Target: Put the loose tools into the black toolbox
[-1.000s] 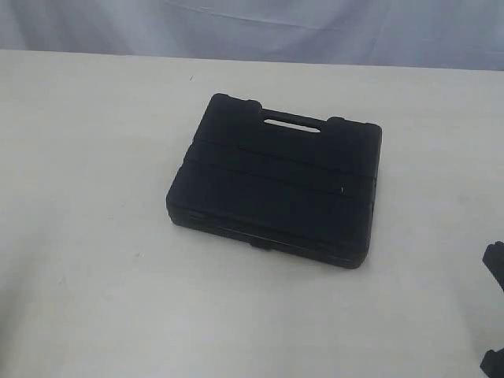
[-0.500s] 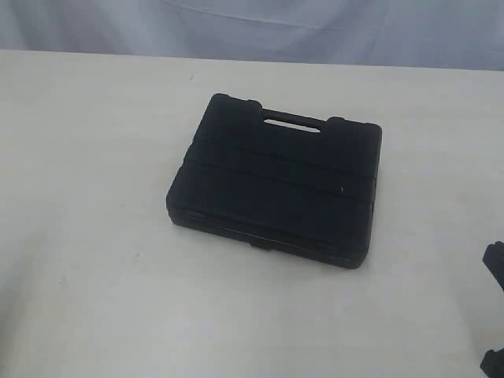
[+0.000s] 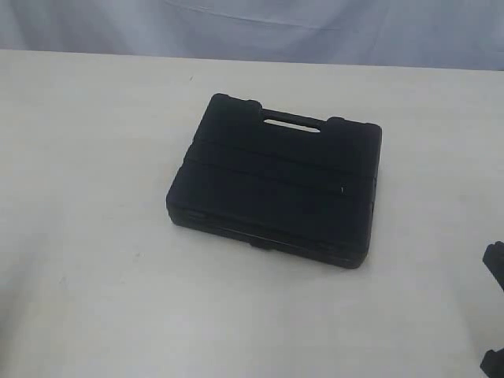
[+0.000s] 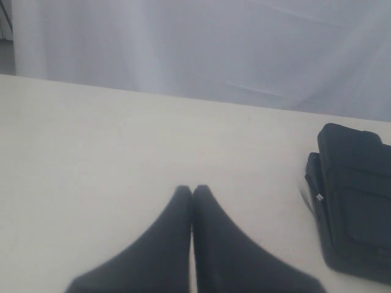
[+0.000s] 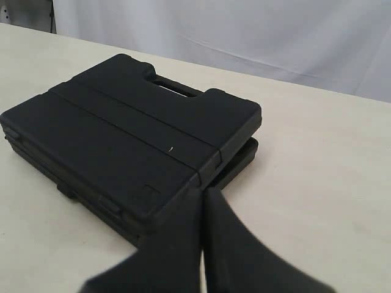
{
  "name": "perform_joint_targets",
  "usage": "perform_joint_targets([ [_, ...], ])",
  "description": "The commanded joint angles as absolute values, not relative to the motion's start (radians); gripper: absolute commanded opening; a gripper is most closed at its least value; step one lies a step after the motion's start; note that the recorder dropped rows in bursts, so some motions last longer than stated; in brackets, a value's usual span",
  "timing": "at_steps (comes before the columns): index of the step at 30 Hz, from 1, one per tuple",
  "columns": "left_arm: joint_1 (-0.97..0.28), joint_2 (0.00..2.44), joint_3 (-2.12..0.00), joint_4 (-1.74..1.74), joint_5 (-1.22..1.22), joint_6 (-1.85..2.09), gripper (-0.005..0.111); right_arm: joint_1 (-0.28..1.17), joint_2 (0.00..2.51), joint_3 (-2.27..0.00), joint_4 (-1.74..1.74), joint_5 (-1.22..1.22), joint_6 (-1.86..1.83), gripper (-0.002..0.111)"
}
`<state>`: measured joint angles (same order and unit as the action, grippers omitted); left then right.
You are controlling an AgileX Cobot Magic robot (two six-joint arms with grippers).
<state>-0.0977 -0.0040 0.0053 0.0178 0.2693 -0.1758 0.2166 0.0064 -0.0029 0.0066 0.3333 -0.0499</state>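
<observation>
The black toolbox [image 3: 276, 185] lies closed and flat in the middle of the white table, its slot handle [image 3: 292, 122] on the far side. The right wrist view shows the black toolbox [image 5: 122, 140] close in front of my right gripper [image 5: 203, 190], which is shut and empty near the box's front corner. My left gripper [image 4: 192, 189] is shut on nothing over bare table, with the toolbox [image 4: 354, 201] off to one side of it. No pliers, tape measure, utility knife or tape roll show in any view.
The white table [image 3: 87, 260] spreads round the box. A pale cloth backdrop [image 3: 315, 27] hangs behind its far edge. Dark parts of the right arm [image 3: 494, 268] show at the right border of the exterior view.
</observation>
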Motion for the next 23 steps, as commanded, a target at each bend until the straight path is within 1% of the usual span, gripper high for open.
perform_joint_targets([
  [1,-0.103,0.0,0.0,0.022,0.27,-0.175,0.0,0.211,0.0,0.0,0.0,0.333,-0.049,-0.001],
  [23,-0.103,0.0,0.0,0.022,0.27,-0.175,0.0,0.211,0.0,0.0,0.0,0.333,-0.04,-0.001],
])
